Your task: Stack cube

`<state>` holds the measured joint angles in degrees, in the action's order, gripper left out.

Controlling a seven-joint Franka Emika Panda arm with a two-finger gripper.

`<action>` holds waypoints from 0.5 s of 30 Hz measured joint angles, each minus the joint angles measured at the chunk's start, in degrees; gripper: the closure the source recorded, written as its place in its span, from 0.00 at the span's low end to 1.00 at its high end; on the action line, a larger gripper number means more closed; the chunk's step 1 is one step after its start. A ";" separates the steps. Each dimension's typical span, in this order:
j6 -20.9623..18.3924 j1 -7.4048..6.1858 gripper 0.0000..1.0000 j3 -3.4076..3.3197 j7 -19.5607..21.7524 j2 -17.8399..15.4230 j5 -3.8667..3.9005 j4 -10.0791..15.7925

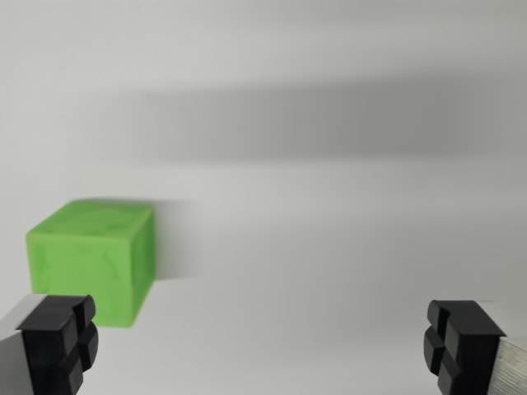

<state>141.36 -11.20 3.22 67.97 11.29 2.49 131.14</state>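
Pale grey and bare, the matte surface (329, 247) fills nearly the whole wrist view, with a broad soft shadow lying across its far part. Toward the wrist view's left sits the bright green, marbled plastic cube (92, 259), resting flat on the surface with one corner edge turned toward the camera. Just below and in front of the green cube, the left black ridged fingertip (59, 341) of the pincer shows at the bottom edge; its partner stands well to the right of the cube, at the opposite bottom corner. The pincer (259, 346) is spread wide and holds nothing.

Only one cube is in view, so the step in hand looks like the approach to a first pick. The green cube lies off centre, near the left finger rather than between the two. The next move seems to call for shifting toward the cube until it sits midway, then descending and closing. Where the second cube lies cannot be told.
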 joint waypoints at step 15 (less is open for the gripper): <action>6.05 -4.43 0.00 0.90 6.76 4.10 0.09 1.63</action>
<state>147.40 -15.63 4.13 74.73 15.39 2.58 132.77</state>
